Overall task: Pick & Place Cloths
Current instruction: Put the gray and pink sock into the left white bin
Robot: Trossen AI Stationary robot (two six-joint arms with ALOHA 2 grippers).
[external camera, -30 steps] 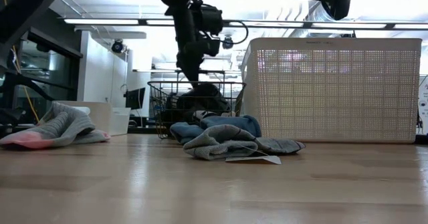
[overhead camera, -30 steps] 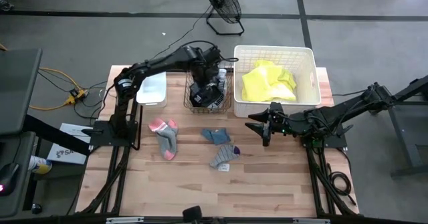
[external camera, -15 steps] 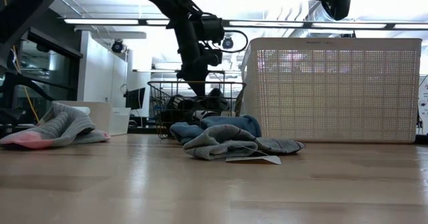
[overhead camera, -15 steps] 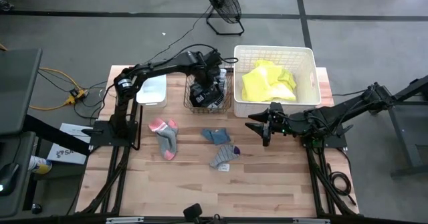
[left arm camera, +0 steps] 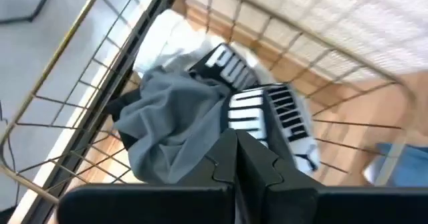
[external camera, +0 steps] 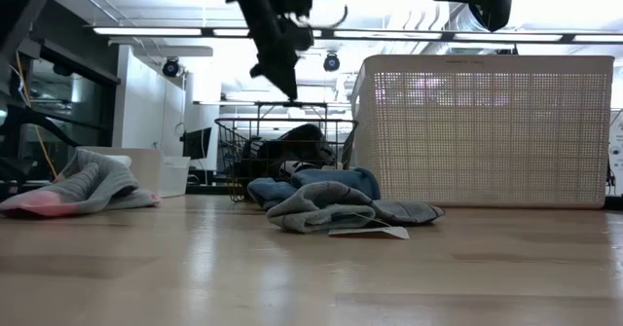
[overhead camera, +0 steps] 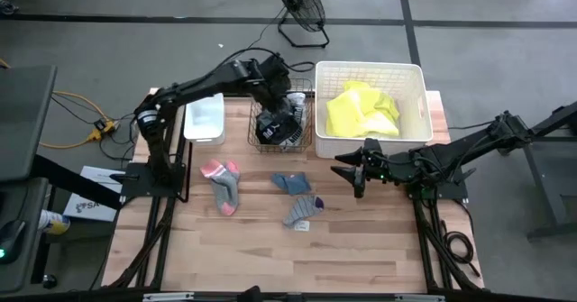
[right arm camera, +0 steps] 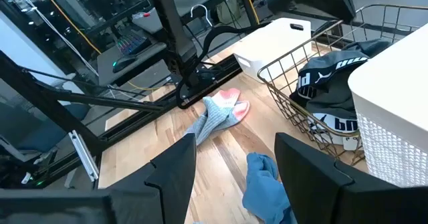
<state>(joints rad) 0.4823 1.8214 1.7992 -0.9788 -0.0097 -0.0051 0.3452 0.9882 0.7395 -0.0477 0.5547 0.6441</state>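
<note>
My left gripper (overhead camera: 273,93) (external camera: 280,71) is shut on nothing and hangs above the copper wire basket (overhead camera: 281,127). Inside the basket lie a grey cloth (left arm camera: 167,117), a black cloth with white print (left arm camera: 274,114) and a white piece (left arm camera: 167,40). My right gripper (overhead camera: 354,173) waits open over the table, just near the white tub (overhead camera: 370,72) that holds the neon-yellow cloth (overhead camera: 361,109). A pink-and-grey piece (overhead camera: 223,184), a blue cloth (overhead camera: 290,183) and a grey cloth (overhead camera: 302,210) rest flat on the tabletop.
A small white tub (overhead camera: 205,118) stands left of the wire basket. The low view shows the blue cloth (external camera: 321,182) and grey cloth (external camera: 341,209) heaped before the basket, with a white tag (external camera: 368,232) on the wood. Bare wood lies along the near edge.
My left gripper has risen out of the wire basket and now hangs well above its rim, a little toward the table's left. The cloths it was down among have stayed in the basket. The right arm has kept still.
</note>
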